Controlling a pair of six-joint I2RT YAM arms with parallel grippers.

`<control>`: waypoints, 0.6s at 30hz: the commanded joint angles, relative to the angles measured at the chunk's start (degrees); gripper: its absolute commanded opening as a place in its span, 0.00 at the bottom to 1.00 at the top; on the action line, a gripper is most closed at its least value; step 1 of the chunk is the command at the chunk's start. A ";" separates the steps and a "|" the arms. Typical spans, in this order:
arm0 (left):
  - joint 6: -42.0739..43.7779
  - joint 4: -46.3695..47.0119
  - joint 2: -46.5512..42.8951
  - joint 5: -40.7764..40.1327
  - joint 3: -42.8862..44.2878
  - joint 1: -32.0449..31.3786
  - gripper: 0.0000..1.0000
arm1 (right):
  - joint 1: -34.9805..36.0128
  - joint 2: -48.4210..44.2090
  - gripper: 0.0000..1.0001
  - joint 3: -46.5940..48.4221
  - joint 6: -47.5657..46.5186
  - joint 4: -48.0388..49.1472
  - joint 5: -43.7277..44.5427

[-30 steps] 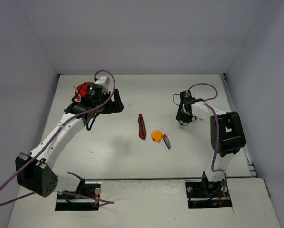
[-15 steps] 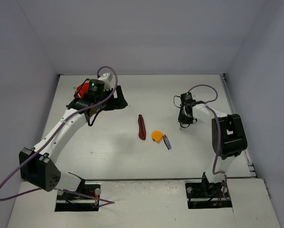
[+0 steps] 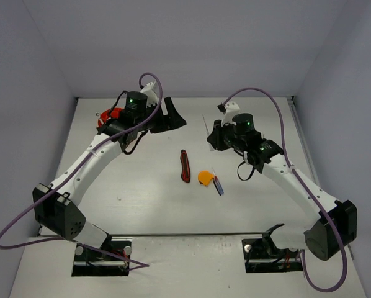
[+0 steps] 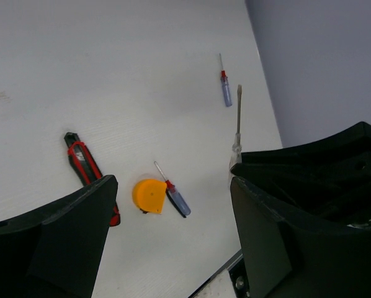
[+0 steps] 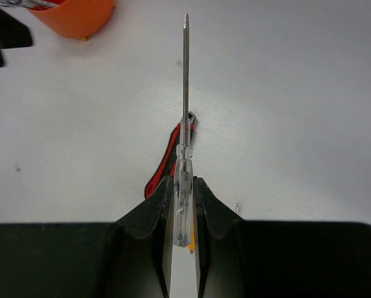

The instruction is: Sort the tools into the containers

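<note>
- My right hand [image 5: 183, 183] is clamped tight on the clear handle of a thin screwdriver [image 5: 185, 93]. The shaft points straight out past the fingertips, on the far side of the tape measure [image 3: 205, 177].
- My left hand [image 3: 175, 115] is spread wide with nothing in it, far-left of the tape measure.
- The tape measure lies mid-table [image 3: 142, 205]. 1 blue-red screwdriver [image 3: 218, 184] lies just beside it on the right, and the red-black tool [image 3: 185, 166] lies near its left.
- A 2nd small blue-red screwdriver [image 4: 226, 90] lies well apart from the tape measure.
- The orange tub [image 5: 74, 15] sits well to the far left of the tape measure, with something silver at its rim.
</note>
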 commanded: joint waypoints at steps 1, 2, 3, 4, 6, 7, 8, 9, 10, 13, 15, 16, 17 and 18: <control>-5.34 8.83 0.40 1.81 3.89 -1.67 0.67 | 2.04 -1.35 0.00 2.92 -1.24 6.17 -5.66; -5.35 9.18 0.76 1.81 4.24 -1.85 0.67 | 2.05 -1.35 0.00 2.93 -1.24 6.44 -6.01; -5.74 9.48 1.23 1.90 4.71 -2.45 0.66 | 2.66 -1.44 0.00 3.23 -1.24 6.87 -6.14; -6.13 9.79 1.71 1.98 5.19 -3.06 0.64 | 3.26 -1.53 0.00 3.53 -1.24 7.30 -6.27; -6.81 10.64 2.36 1.73 5.38 -3.97 0.63 | 3.79 -1.40 0.00 3.70 -1.24 7.56 -6.61; -7.32 11.31 2.66 1.48 5.38 -4.43 0.62 | 4.04 -1.28 0.00 3.87 -1.24 7.82 -6.78; -7.69 12.13 2.87 1.41 5.28 -4.80 0.61 | 4.21 -1.22 0.00 3.93 -1.24 7.93 -6.94; -8.01 12.84 3.11 1.34 5.22 -5.17 0.59 | 4.34 -1.18 0.00 3.98 -1.22 8.04 -7.06; -8.17 13.15 3.47 1.19 5.32 -5.52 0.58 | 4.39 -1.18 0.00 3.98 -1.17 8.14 -7.06; -8.49 12.34 4.11 0.09 5.73 -6.88 0.57 | 4.42 -1.32 0.00 4.17 -0.96 8.68 -7.15; -8.89 12.01 4.11 -1.37 5.37 -7.54 0.56 | 4.42 -1.35 0.00 4.31 -0.88 8.87 -7.08; -9.17 12.08 4.01 -2.05 4.94 -7.90 0.55 | 4.42 -1.40 0.00 4.28 -0.84 8.90 -7.02; -9.46 12.20 3.89 -2.62 4.52 -8.23 0.53 | 4.40 -1.47 0.00 4.21 -0.80 8.93 -6.92; -9.72 12.30 3.79 -3.09 4.26 -8.43 0.52 | 4.35 -1.57 0.00 4.11 -0.80 9.03 -6.71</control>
